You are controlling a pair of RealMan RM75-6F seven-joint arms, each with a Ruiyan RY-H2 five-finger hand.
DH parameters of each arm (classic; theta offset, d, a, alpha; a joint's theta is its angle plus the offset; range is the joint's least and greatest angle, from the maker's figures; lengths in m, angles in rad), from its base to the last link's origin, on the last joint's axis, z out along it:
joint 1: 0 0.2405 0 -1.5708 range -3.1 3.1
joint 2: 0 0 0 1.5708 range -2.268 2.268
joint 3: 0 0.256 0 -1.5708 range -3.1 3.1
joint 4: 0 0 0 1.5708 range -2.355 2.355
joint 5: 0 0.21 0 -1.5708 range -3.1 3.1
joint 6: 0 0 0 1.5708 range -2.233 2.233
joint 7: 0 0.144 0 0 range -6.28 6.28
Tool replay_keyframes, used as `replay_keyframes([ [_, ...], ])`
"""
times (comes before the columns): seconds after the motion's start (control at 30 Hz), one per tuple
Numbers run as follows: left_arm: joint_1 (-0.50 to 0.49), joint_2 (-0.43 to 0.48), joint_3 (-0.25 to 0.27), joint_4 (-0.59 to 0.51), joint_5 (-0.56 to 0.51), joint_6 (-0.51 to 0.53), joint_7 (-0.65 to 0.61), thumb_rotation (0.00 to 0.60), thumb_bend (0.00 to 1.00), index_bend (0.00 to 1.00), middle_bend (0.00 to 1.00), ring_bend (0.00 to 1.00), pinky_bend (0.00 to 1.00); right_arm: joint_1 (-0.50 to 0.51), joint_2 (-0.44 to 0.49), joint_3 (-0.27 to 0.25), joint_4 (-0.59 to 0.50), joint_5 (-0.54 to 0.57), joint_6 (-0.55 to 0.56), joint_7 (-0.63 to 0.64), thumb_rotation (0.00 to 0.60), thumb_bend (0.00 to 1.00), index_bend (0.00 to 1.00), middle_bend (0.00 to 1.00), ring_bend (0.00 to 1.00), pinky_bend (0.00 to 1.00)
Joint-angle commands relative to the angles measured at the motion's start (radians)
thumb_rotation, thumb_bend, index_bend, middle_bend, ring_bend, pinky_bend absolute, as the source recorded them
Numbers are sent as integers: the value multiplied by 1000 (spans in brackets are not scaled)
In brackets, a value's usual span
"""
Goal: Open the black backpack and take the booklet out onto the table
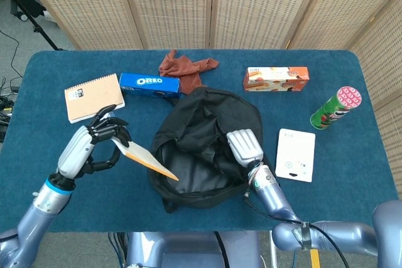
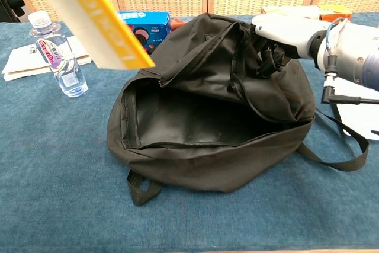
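The black backpack (image 1: 201,142) lies open in the middle of the blue table (image 1: 352,174); in the chest view its mouth (image 2: 195,122) shows only a dark bare lining. My left hand (image 1: 94,145) is left of the bag and pinches the booklet (image 1: 146,160), white with an orange-yellow edge, held tilted in the air clear of the bag. In the chest view the booklet (image 2: 89,13) slants across the top left corner; the left hand is out of that frame. My right hand (image 2: 284,34) grips the backpack's upper flap on its right side, fingers curled into the fabric.
A water bottle (image 2: 56,54) stands left of the bag, close under the booklet. Further back are a tan notebook (image 1: 94,97), an Oreo box (image 1: 149,82), a brown cloth (image 1: 185,67) and a snack box (image 1: 276,78). A green can (image 1: 336,107) and a white card (image 1: 296,154) lie right.
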Motion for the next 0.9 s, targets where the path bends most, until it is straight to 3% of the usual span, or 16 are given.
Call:
replay_keyframes([
  [0.03, 34, 76, 41, 9, 16, 2, -19, 600, 572, 875, 525, 299, 87, -3, -2, 2, -2, -1, 0, -4, 600, 657, 685, 663, 659, 597],
  [0.2, 98, 232, 124, 41, 23, -21, -4, 600, 572, 877, 525, 299, 88, -7, -8, 5, -3, -3, -4, -17, 600, 657, 685, 663, 659, 597],
  [0.43, 124, 303, 164, 60, -48, -112, 50, 600, 573, 881, 525, 299, 88, -9, -19, 12, 12, -1, -15, -20, 600, 657, 685, 663, 659, 597],
  [0.57, 109, 313, 163, 68, -120, -200, 68, 600, 572, 881, 525, 299, 88, -10, -31, 11, 22, -1, -22, -21, 600, 659, 685, 663, 659, 597],
  [0.63, 87, 289, 142, 86, -193, -271, 85, 600, 569, 881, 526, 299, 88, -11, -41, 6, 32, -6, -26, -25, 600, 658, 685, 663, 659, 597],
  [0.7, 54, 204, 92, 147, -332, -349, 112, 600, 556, 881, 513, 301, 88, -14, -53, 4, 39, -10, -30, -23, 600, 657, 685, 663, 659, 597],
  [0.77, 35, 135, 61, 191, -417, -387, 156, 600, 541, 881, 445, 290, 88, -16, -58, 5, 45, -15, -29, -22, 600, 658, 685, 663, 659, 597],
  [0.8, 30, 110, 50, 205, -451, -400, 170, 600, 528, 862, 340, 244, 88, -18, -60, 6, 46, -18, -28, -20, 600, 659, 685, 663, 659, 597],
  [0.87, 20, 61, 29, 231, -514, -425, 202, 600, 485, 674, 120, 98, 84, -23, -60, 8, 48, -30, -33, -9, 600, 647, 685, 646, 658, 597],
  [0.9, 18, 47, 19, 239, -530, -425, 209, 600, 447, 505, 28, 27, 69, -25, -56, 6, 46, -40, -42, 1, 600, 608, 658, 605, 640, 597],
])
